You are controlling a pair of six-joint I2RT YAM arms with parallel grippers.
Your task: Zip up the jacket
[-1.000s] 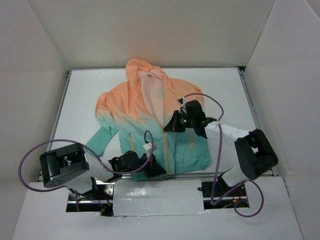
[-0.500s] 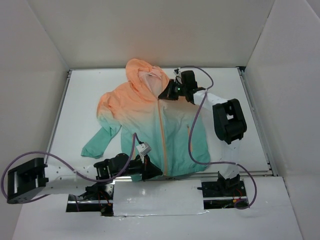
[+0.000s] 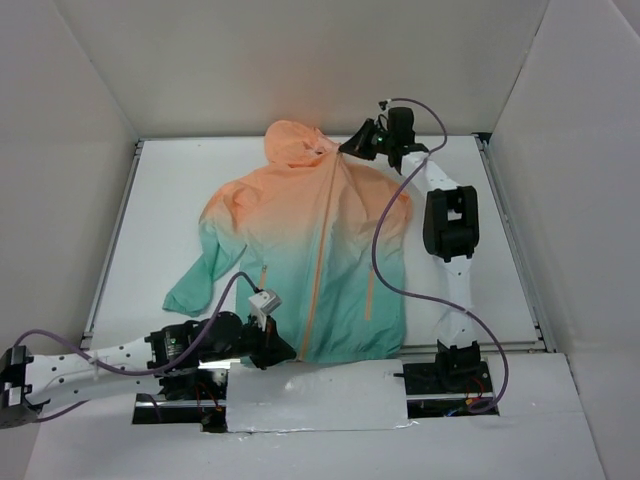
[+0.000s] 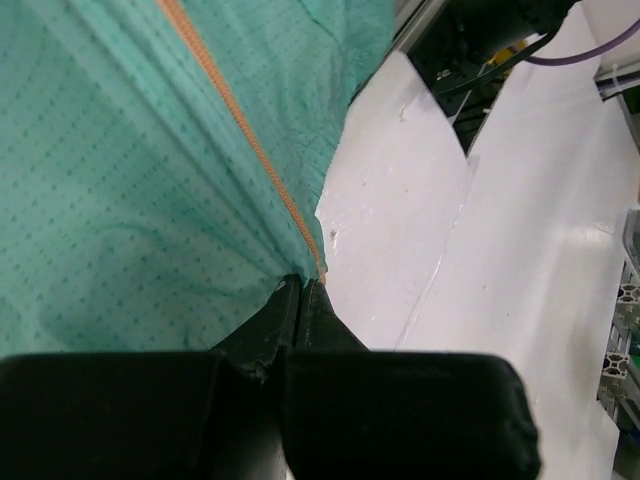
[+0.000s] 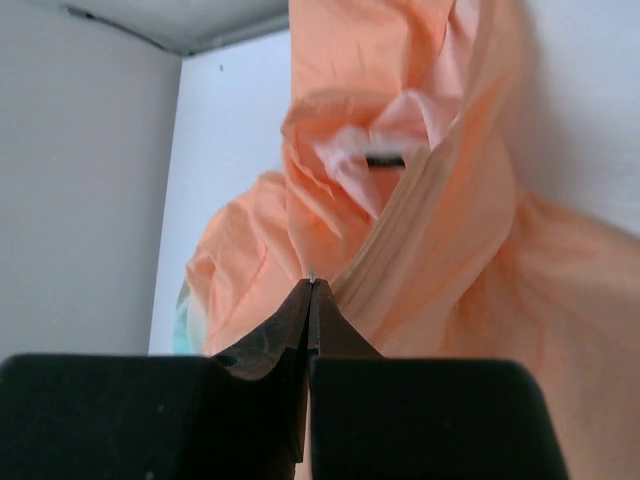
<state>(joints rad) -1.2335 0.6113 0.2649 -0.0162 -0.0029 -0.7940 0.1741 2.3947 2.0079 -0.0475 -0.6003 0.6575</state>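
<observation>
The jacket [image 3: 290, 250] lies flat on the white table, peach-orange at the hood and shoulders and teal below. Its orange front zipper [image 3: 322, 240] runs closed from the hem to the collar. My left gripper [image 3: 283, 355] is shut on the bottom hem, right at the foot of the zipper [image 4: 240, 125]; in the left wrist view its tips [image 4: 303, 283] pinch the teal cloth [image 4: 120, 180]. My right gripper [image 3: 345, 150] is at the collar beside the hood. In the right wrist view it [image 5: 312, 282] is shut on a tiny metal zipper pull, with the orange hood [image 5: 400, 130] behind.
White walls enclose the table on three sides. A silver taped panel [image 3: 315, 395] lies along the near edge between the arm bases. The right arm's purple cable [image 3: 385, 240] lies over the jacket's right side. The left sleeve [image 3: 200, 285] spreads to the left.
My right gripper has travelled from chest height up to the collar, and the jacket front has closed along the zipper. The left arm swung back leftwards while keeping hold of the hem.
</observation>
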